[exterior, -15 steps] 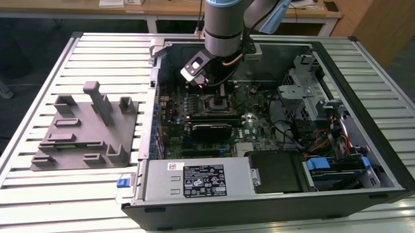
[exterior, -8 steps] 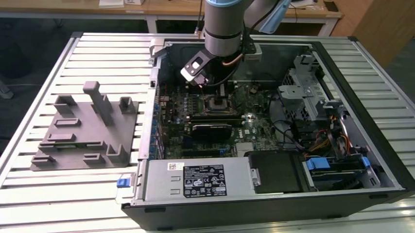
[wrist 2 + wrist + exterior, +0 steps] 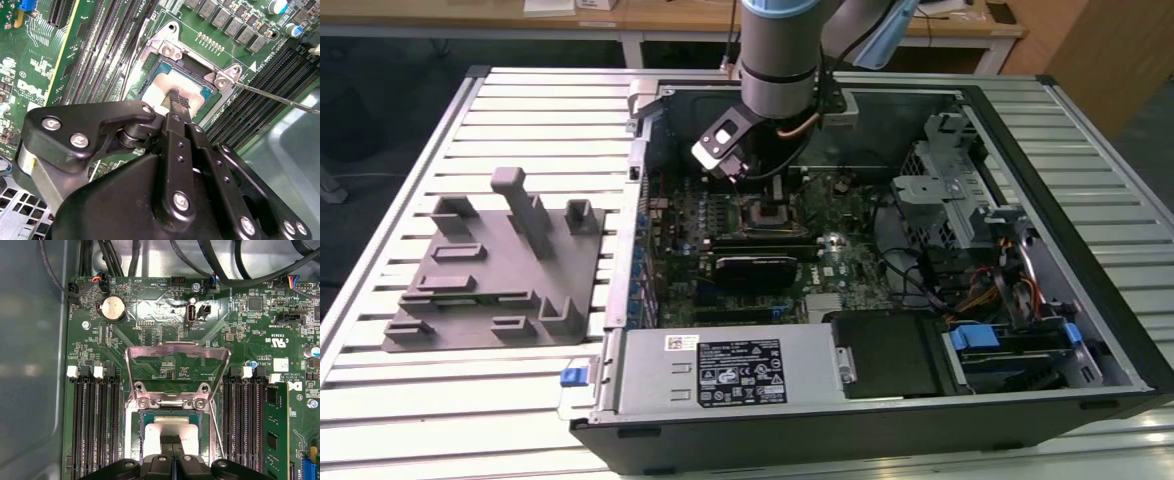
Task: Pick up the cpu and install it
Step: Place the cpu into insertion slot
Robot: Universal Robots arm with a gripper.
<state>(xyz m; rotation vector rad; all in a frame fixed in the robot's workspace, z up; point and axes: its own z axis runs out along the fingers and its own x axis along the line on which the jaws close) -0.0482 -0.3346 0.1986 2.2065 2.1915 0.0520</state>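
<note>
The tool (image 3: 177,102) is down inside the case (image 3: 1118,300), its fingers drawn together with nothing seen between them and their tips on, or just above, the middle of the cpu (image 3: 159,84). The cpu lies flat inside the socket (image 3: 165,64), its pale top level with the frame, so pick-up and placing look done. The load plate (image 3: 177,362) stands upright behind the socket, and the thin lever (image 3: 280,98) juts out raised beside it; by that, clamping is not yet done. Memory slots flank the socket on the board (image 3: 165,310). Outside the case, on the exterior view's left, the grey fixture (image 3: 494,270) sits on the worktop (image 3: 520,110), well apart from the tool.
</note>
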